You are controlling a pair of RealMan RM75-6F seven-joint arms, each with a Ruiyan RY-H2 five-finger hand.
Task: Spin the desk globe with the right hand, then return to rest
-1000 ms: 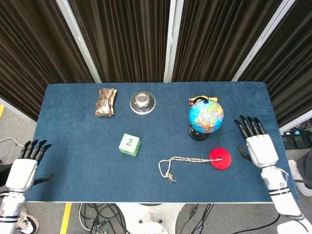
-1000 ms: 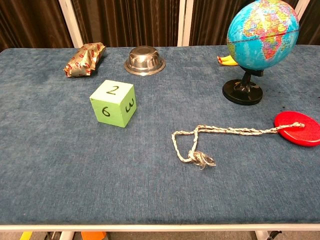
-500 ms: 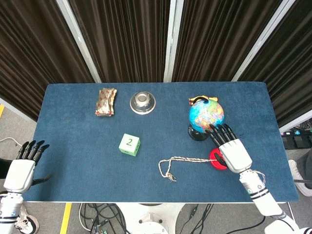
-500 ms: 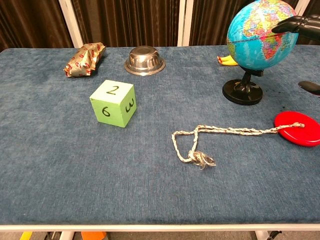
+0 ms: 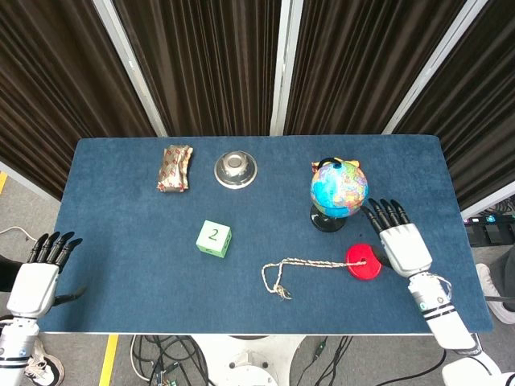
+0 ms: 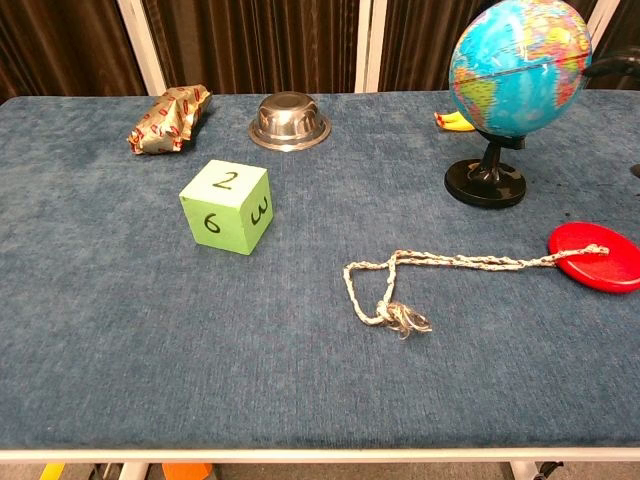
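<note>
The desk globe stands on its black base at the right of the blue table; in the chest view the globe fills the upper right. My right hand lies just right of the globe, palm down and fingers spread, its nearest fingertip at the sphere's edge. It holds nothing. In the chest view only dark fingertips show at the right edge. My left hand hangs off the table's front left corner, fingers extended and empty.
A red disc with a knotted rope lies just in front of the globe, beside my right hand. A green die, steel bowl and foil packet sit further left. A yellow object lies behind the globe.
My right hand swept in from the right edge, reached the globe half a second ago, and has now drawn back rightward. The globe shows a different face and has turned.
</note>
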